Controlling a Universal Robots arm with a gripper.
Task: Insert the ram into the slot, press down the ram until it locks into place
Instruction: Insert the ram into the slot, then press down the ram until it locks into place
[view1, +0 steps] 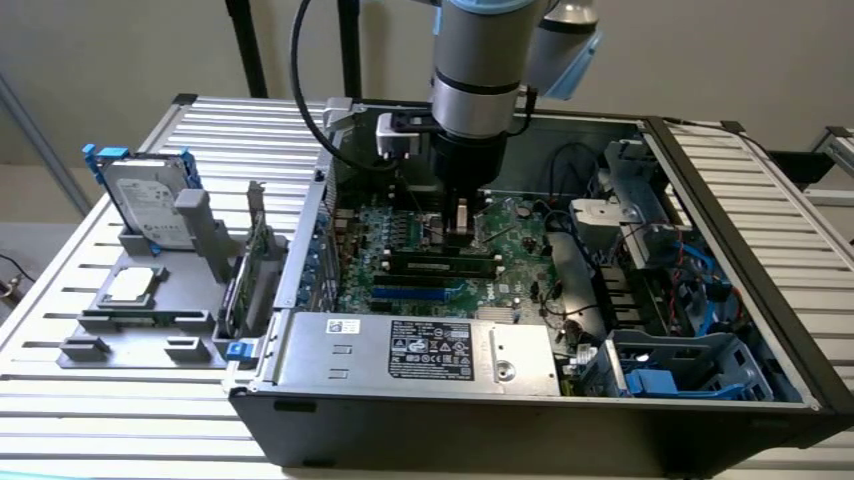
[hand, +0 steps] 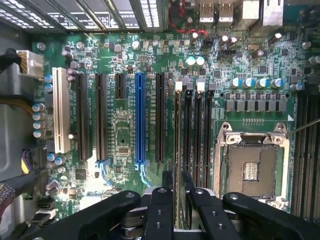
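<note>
**Ram held on edge over the memory socket, not yet shown locked**

The gripper (view1: 461, 222) hangs inside the open computer case (view1: 534, 425), low over the motherboard (view1: 400, 235) and just above the row of black memory sockets (view1: 437, 262). In the wrist view the gripper (hand: 178, 212) is clamped on the ram (hand: 177, 150), with one finger on each flat face and only the stick's thin upper edge showing.

The ram is directly over the slot (hand: 178, 86), which is the black socket of the group nearest the blue socket (hand: 139, 117). The CPU socket (hand: 252, 167) lies on the other side of the group. The slot's pale end clip shows just past the stick's far end.

The step in hand looks like insertion, with the stick lined up on its slot. Whether its lower edge has already entered the slot cannot be told, and nothing shows the clips closed on it. In my judgement, seating it calls for a straight push down with even force along the stick and the edge kept in line with the slot, so that neither end goes in first.

The ram stands upright on edge, contacts toward the board. Its long axis runs along the slot, parallel to the neighbouring sockets, from the exterior view's left to its right.
</note>
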